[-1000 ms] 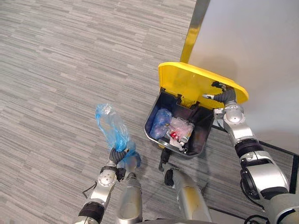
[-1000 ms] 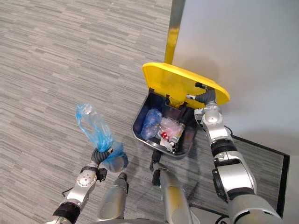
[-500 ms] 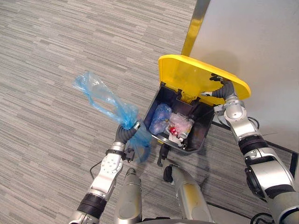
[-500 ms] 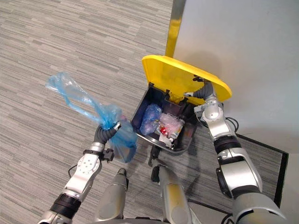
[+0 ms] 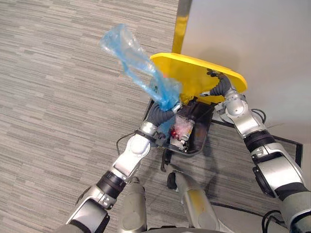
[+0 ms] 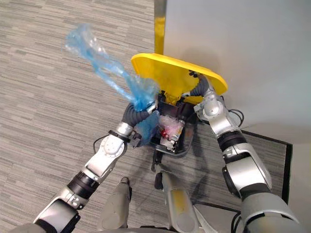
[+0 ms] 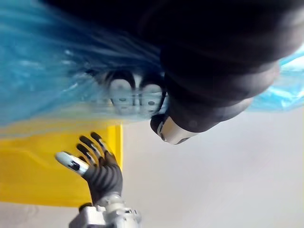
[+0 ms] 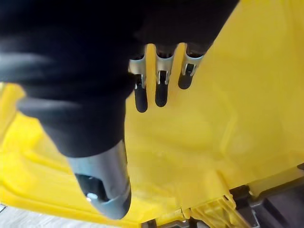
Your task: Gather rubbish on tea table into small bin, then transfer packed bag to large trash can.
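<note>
Blue bag (image 5: 162, 90) above rim of bin (image 5: 203, 127)

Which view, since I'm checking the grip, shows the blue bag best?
Left eye view: the whole blue bag shows, bunched in the left robot hand by the bin. The right eye view matches; the left wrist view gives blue film over curled fingers.

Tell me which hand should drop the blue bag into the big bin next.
Left. The left hand is curled round the blue bag right at the open bin, while the right hand, fingers straight, props up the yellow lid.
</note>
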### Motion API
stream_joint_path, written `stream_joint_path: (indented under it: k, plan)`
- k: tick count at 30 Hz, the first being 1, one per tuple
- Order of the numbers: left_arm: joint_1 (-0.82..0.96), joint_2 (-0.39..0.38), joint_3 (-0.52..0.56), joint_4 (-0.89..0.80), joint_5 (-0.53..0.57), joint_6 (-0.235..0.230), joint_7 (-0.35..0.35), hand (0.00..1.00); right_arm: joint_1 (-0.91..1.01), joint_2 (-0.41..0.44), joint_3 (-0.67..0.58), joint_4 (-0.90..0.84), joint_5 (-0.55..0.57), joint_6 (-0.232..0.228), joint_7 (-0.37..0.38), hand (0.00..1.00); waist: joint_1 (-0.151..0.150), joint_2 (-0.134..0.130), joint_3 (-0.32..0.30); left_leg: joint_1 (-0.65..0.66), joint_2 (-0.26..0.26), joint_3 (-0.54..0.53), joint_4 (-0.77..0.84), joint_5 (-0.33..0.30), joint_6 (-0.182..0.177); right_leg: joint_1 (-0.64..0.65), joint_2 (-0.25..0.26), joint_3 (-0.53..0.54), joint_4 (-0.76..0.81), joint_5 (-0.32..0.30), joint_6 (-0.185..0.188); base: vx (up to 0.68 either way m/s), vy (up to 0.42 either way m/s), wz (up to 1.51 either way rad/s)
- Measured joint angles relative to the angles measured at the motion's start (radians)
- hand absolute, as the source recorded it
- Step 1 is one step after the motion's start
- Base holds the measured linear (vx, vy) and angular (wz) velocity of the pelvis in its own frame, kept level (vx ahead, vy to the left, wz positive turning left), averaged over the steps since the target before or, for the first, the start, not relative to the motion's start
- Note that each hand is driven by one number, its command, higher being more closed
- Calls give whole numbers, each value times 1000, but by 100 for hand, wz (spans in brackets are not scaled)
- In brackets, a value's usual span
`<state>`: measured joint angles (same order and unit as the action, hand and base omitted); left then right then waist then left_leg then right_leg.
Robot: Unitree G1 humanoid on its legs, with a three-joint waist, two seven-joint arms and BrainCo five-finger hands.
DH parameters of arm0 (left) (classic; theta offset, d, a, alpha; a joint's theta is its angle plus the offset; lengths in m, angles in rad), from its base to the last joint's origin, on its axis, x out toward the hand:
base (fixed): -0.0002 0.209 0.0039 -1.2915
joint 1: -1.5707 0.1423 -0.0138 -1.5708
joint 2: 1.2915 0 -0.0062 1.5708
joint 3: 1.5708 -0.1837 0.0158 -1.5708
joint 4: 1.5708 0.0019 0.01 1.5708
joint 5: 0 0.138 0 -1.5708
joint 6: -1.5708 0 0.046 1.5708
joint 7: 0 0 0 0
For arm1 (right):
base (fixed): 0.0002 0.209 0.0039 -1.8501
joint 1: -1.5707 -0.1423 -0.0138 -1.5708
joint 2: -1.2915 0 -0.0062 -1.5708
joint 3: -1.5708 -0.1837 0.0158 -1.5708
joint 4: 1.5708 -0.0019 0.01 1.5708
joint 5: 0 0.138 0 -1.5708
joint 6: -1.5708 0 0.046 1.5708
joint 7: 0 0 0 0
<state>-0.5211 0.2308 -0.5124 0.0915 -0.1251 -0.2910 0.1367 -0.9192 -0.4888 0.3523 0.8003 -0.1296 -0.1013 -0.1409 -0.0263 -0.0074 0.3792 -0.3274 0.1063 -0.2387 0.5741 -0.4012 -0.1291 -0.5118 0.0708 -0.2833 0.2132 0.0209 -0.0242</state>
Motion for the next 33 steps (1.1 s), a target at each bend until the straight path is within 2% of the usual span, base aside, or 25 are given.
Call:
stream_joint_path:
  k: [2, 4, 9, 11, 14, 19, 20, 21, 22, 23, 24, 27, 30, 31, 33]
  plan:
    - [-44, -6, 3, 11, 0, 0, 8, 100, -9, 0, 12, 0, 0, 0, 11, 0, -16, 0, 0, -6, -1, 0, -2, 0, 0, -4, -3, 3, 4, 0, 0, -49, -4, 7]
    - [-102, -20, 6, 53, 1, 0, 42, 100, -27, -3, 13, 1, -1, 2, 11, 0, -15, 0, 0, -15, -2, 4, 2, 0, 0, -22, -7, 8, 20, 0, 0, -50, -4, -5]
    - [-163, -35, 5, 168, 2, 5, 60, 100, -65, -12, 30, 1, -1, 2, 10, 0, -18, -1, 5, -46, -5, 6, 30, -3, -5, -57, -5, 2, 33, 0, -1, -40, -26, 0]
    - [-223, -44, 4, 257, 8, 22, 59, 100, -110, -29, 49, 1, -1, 0, 10, 0, -21, -2, 49, -51, -2, 18, 37, -4, -6, -64, -8, 3, 54, 0, -1, -63, -25, -8]
    - [-291, -67, -20, 380, 29, 37, 59, 100, -148, -38, 50, 0, -11, -1, 9, 0, -27, -6, 80, -80, -2, 25, 33, -3, -6, -92, -18, 5, 56, 0, 0, -98, -36, 1]
    - [-339, -100, -69, 535, 62, 69, 56, 100, -167, -37, 53, -17, -40, -3, 5, 0, -24, -8, 84, -152, 3, 58, 86, -5, -3, -160, -15, 1, 56, -2, 3, -59, -21, -11]
    - [-354, -115, -70, 576, 65, 71, 55, 100, -170, -36, 54, -35, -43, -1, 1, 0, -17, 0, 97, -160, 26, 65, 68, -8, -3, -171, -16, -12, 75, -35, 55, -64, -71, -6]
    - [-371, -124, -69, 617, 84, 73, 44, 100, -185, -27, 61, -43, -58, -1, -14, 0, -24, -8, 113, -165, 47, 97, 61, -5, -7, -224, -34, 50, 223, 3, -42, -13, -142, 33]
    - [-372, -138, -65, 642, 101, 77, 38, 100, -202, -23, 77, -43, -75, 0, -24, 0, -43, -20, 123, -183, 43, 111, 89, 6, -42, -220, -46, 84, 231, 18, -85, 7, -165, 35]
    - [-373, -142, -64, 657, 102, 77, 39, 100, -216, -19, 89, -43, -79, 0, -30, 0, -39, -20, 123, -193, 53, 117, 109, 5, -41, -229, -40, 78, 225, 20, -82, 81, -184, 15]
    - [-375, -145, -62, 681, 121, 87, 38, 100, -239, -3, 94, -48, -96, 0, -33, 0, -23, -20, 123, -199, 70, 122, 132, -9, -48, -246, -28, 68, 218, 25, -83, 57, -117, -15]
    - [-380, -156, -49, 747, 165, 91, 37, 100, -265, 20, 98, -85, -118, 0, -36, 0, -15, -21, 129, -211, 92, 155, 136, -40, -53, -272, -21, 57, 220, 36, -100, 31, -19, -6]
    - [-368, -167, 57, 813, 205, 115, 40, 100, -278, 57, 120, -147, -120, -1, -62, 0, -15, -21, 129, -231, 97, 175, 165, -48, -44, -286, -23, 64, 224, 41, -100, -7, 63, -8]
    - [-362, -167, 81, 816, 216, 122, 40, 0, -282, 59, 135, -161, -122, -3, -68, 0, -15, -21, 129, -236, 98, 181, 172, -51, -40, -290, -24, 66, 226, 42, -98, -41, 94, -6]
    - [-349, -167, 97, 822, 245, 132, 42, 0, -299, 84, 138, -163, -137, -5, -73, 0, -14, -21, 129, -242, 94, 198, 171, -52, -38, -297, -35, 71, 231, 45, -94, -39, 68, 0]
